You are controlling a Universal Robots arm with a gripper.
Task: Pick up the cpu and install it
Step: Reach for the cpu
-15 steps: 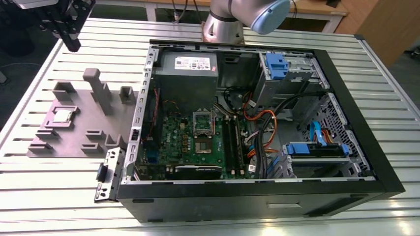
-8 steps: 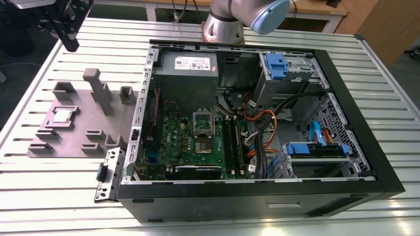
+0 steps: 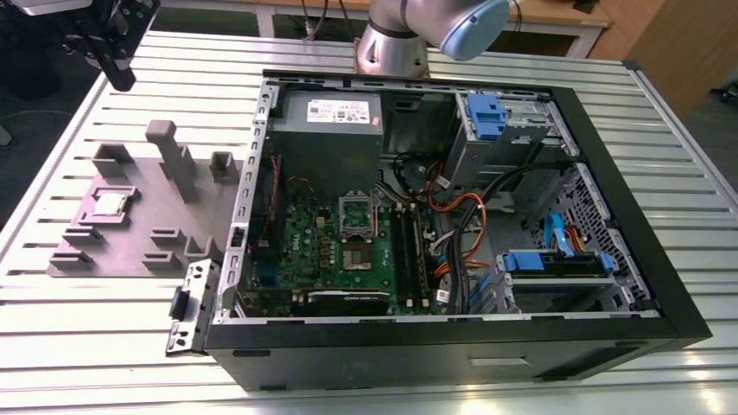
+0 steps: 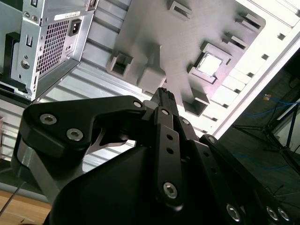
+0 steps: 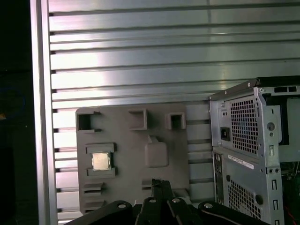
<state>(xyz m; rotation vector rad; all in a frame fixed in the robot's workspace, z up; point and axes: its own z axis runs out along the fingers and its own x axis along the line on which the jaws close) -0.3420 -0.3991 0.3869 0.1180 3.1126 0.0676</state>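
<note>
The cpu (image 3: pixel 111 204) is a small silver square lying flat in a recess of a grey fixture plate (image 3: pixel 144 238), at the exterior view's left beside the open computer case (image 3: pixel 461 354). My black gripper (image 3: pixel 117 79) hangs high above the table's far left corner, well apart from the cpu, fingers together and holding nothing. Both wrist views look down past the gripper (image 4: pixel 164 92) (image 5: pixel 161 182) at the cpu (image 4: pixel 209 63) (image 5: pixel 101 161) on the plate (image 4: pixel 154 33) (image 5: pixel 126 140). Inside the case, a silver socket frame (image 3: pixel 355 213) sits on the green motherboard (image 3: pixel 311 251).
A tall grey post rises from the fixture plate. The case holds a grey power supply (image 3: pixel 328 121), blue drive brackets (image 3: pixel 485 112), cable bundles (image 3: pixel 461 225) and a graphics card (image 3: pixel 346 303). The case's rear panel (image 5: pixel 253 140) stands next to the plate. The slatted table's edge (image 5: pixel 40 117) runs near the plate.
</note>
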